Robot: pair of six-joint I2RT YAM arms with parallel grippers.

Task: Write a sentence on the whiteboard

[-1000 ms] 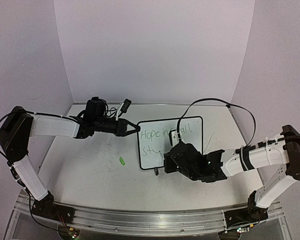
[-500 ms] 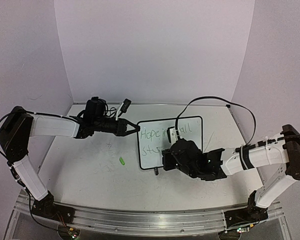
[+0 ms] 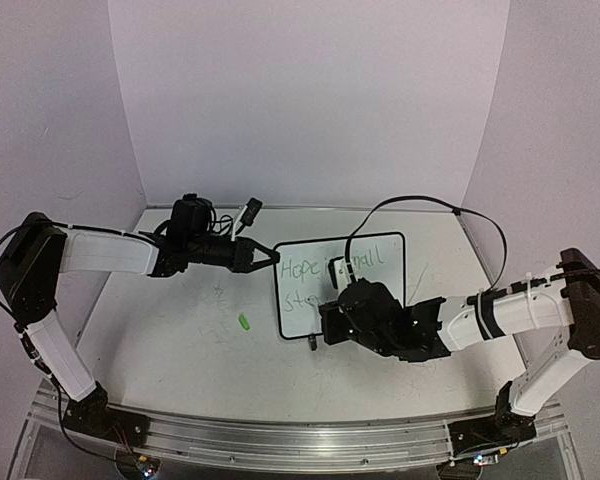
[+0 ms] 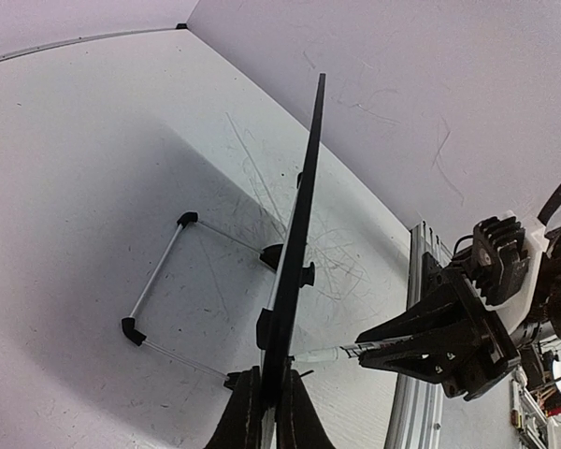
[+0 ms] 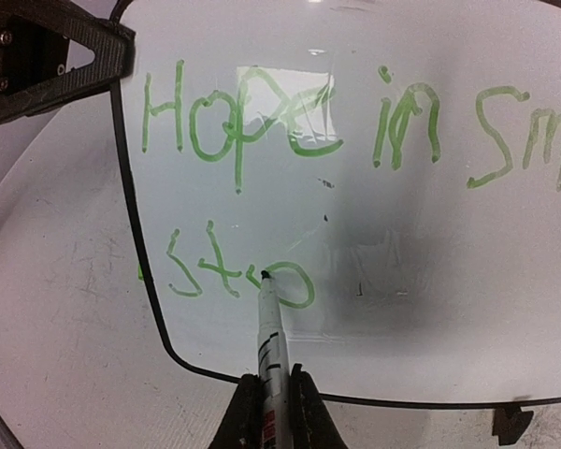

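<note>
The whiteboard (image 3: pixel 380 290) stands upright mid-table; it also shows glossy and close in the right wrist view (image 5: pixel 402 234) and edge-on in the left wrist view (image 4: pixel 302 215). My left gripper (image 3: pixel 270 257) is shut on its left edge, also seen from the left wrist (image 4: pixel 269 412). The sentence (image 5: pixel 290 122) reads "Hope in sm…" in green, with "st" and a round letter below. My right gripper (image 5: pixel 271 416) is shut on a white marker (image 5: pixel 270 346), whose tip touches the second line. In the top view the right gripper (image 3: pixel 325 325) hides part of the lettering.
A small green cap (image 3: pixel 244 322) lies on the table left of the board. The board's wire stand (image 4: pixel 159 281) rests behind it. An aluminium rail (image 3: pixel 280 440) runs along the near edge. White walls enclose the back and sides.
My right gripper has shifted slightly left and toward the board with the marker, at the second line. The left arm and the board have not moved.
</note>
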